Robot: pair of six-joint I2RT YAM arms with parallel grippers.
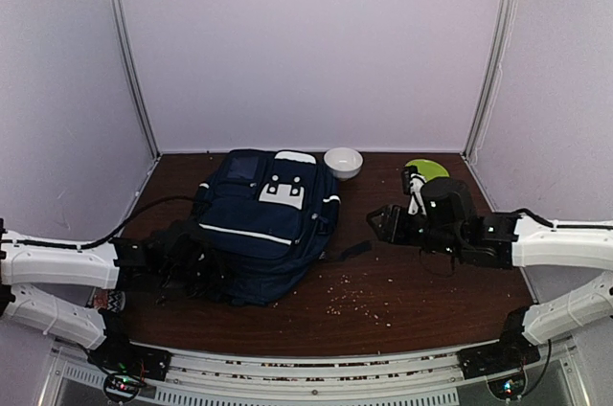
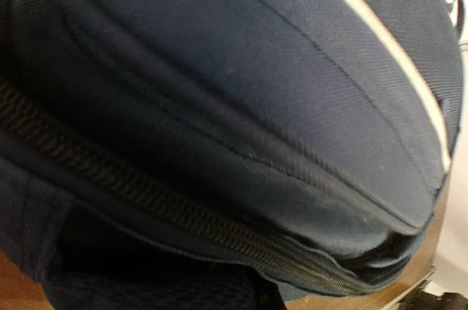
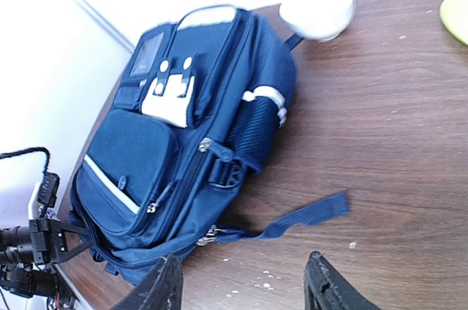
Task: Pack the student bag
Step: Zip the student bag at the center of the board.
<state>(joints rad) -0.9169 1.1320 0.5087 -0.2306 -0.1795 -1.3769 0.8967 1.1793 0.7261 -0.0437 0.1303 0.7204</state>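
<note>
Left claw (image 1: 182,260) is clenched, buried against the navy student bag (image 1: 263,219) just to its right; whether it pinches fabric cannot be told. The bag lies flat on the desk (image 1: 431,281), left of the right claw (image 1: 381,222), which hangs released and empty, apart from the bag's loose strap (image 3: 300,216).

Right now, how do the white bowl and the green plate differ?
Colour: the bowl is white, the plate lime green. Shape: the bowl is deep with raised walls, the plate flat. Place: the bowl sits close beside the student bag's far corner; the plate lies further right, partly hidden by the right arm in the top view. Shared: both are round and near the table's far edge.
</note>
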